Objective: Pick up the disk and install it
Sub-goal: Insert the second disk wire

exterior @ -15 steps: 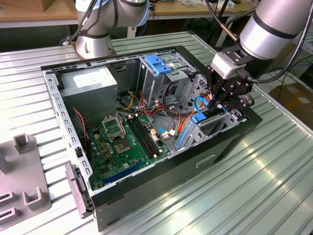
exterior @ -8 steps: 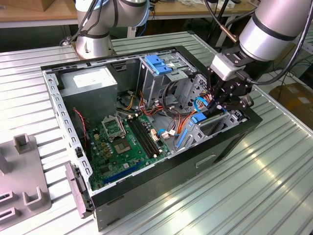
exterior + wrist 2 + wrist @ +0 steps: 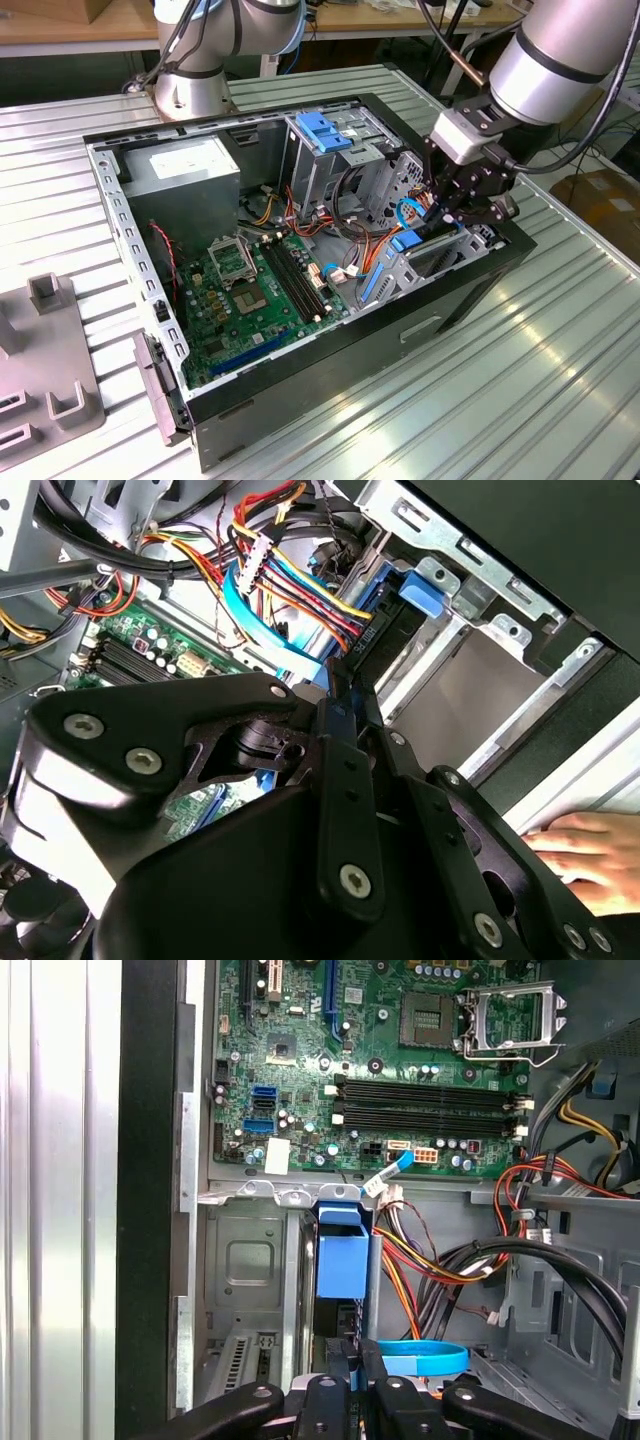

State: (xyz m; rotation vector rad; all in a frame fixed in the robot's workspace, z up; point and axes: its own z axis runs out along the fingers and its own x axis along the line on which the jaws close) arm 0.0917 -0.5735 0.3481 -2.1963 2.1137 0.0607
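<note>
Gripper [image 3: 455, 205] sat closed on the disk [image 3: 341, 1260] inside the open computer case [image 3: 480, 275] on the ribbed metal table [image 3: 540, 370], workshop benches behind.

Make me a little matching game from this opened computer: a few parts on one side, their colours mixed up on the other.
Parts:
1. motherboard
2. gripper
3. power-supply box
4. tab on the tall drive cage

Colours:
A. blue
B. grey
C. green
D. black

Pairs: 1-C, 2-D, 3-B, 4-A
</note>
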